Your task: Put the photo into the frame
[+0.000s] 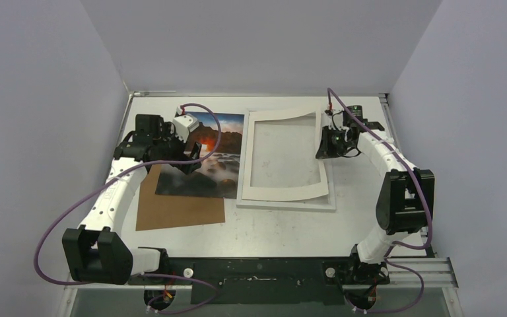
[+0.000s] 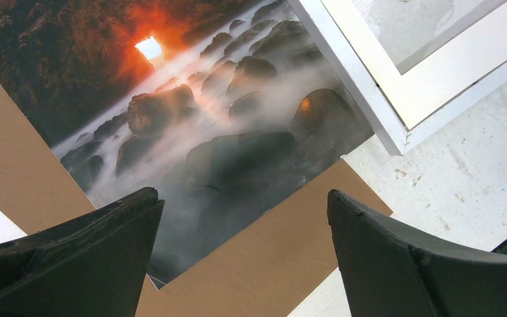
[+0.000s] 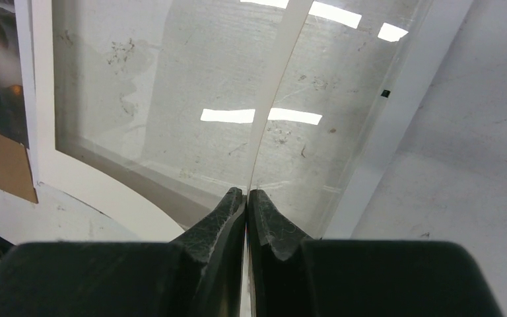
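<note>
- White table [image 1: 363, 218], grey walls around it; I log these items on it.
- Item: the photo [image 1: 221, 168] lies flat, left of the frame, with its near part overlapping the brown backing board [image 1: 178, 210].
- Item: the frame [image 1: 290, 206] lies flat mid-table, its left edge just beside the photo.
- Item: the mat [image 1: 280, 191], pale, is bowed up off the frame along its right side.
- Right gripper [image 3: 246, 195]: I see its fingers pinched on the mat's right edge.
- Left gripper [image 2: 243, 196]: jaws wide apart, holding nothing, hovering over the photo's near edge.

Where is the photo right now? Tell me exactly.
In the top view the photo lies on the left half of the table, just left of the frame, its near end overlapping the brown cardboard, beneath the open left gripper.
</note>
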Motion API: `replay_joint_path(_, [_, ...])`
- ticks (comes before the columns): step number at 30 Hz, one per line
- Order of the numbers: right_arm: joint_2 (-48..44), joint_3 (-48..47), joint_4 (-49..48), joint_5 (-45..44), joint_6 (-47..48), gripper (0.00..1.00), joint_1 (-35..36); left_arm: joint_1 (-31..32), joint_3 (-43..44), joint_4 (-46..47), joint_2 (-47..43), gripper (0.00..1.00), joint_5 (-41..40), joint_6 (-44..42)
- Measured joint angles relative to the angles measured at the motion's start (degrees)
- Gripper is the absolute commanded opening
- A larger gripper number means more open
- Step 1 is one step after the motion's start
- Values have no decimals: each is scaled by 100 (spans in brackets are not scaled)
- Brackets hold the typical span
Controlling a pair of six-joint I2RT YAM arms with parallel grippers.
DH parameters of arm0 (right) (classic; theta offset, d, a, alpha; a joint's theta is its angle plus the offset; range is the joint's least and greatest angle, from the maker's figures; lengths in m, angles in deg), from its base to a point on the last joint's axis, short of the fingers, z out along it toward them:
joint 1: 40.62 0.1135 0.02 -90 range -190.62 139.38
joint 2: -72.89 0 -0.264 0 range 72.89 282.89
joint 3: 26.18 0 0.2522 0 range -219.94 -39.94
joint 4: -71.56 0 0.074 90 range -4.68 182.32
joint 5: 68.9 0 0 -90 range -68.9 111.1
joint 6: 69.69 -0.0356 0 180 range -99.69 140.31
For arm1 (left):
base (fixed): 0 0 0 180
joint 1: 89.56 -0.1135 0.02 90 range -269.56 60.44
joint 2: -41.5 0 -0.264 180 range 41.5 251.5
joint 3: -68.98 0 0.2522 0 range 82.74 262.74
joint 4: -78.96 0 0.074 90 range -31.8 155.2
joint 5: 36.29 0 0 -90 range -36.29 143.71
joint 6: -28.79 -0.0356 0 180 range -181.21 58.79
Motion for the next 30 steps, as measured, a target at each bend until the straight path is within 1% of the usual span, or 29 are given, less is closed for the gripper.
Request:
replay_joint_path(7, [0,-72,138,-175,72,9,26,0,0,-15,0,96,0,0])
replay_joint_path(16, [48,-564,291,-286,151,10,103,0,0,-48,-22,97,0,0])
replay_joint_path(30, [50,-319,258,-313,142,11,531,0,2,-81,-31,96,0,2])
